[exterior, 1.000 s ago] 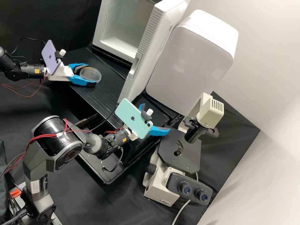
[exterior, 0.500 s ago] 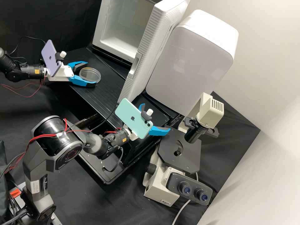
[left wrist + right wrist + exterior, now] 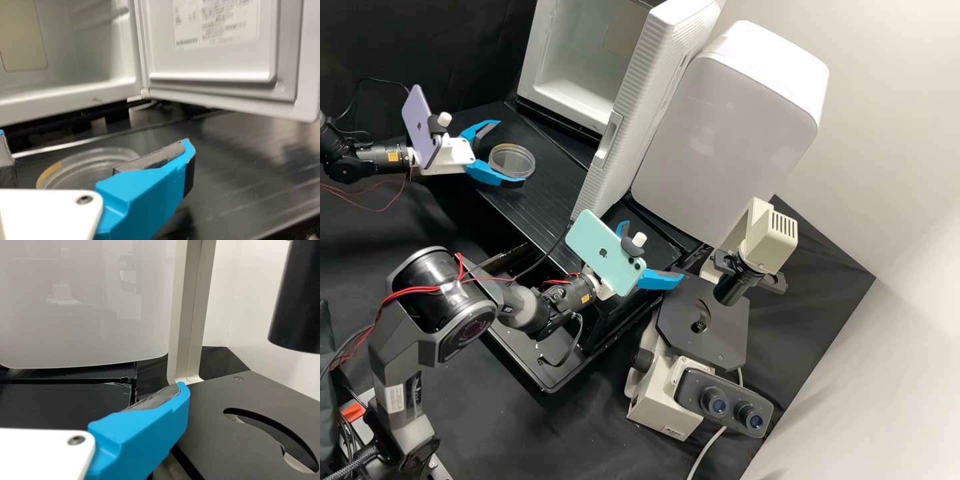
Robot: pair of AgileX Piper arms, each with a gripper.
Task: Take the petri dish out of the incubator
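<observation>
Left pincer (image 3: 508,152) spread wide, petri dish (image 3: 513,161) lying between its tips before the open incubator (image 3: 583,63)

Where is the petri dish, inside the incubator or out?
Out. The petri dish lies flat on the black tray before the open incubator, between the left gripper's open jaws.

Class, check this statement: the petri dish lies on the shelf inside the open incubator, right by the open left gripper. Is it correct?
Not quite. The petri dish lies on the black tray in front of the open incubator, not inside it, right by the open left gripper. The high view shows this.
</observation>
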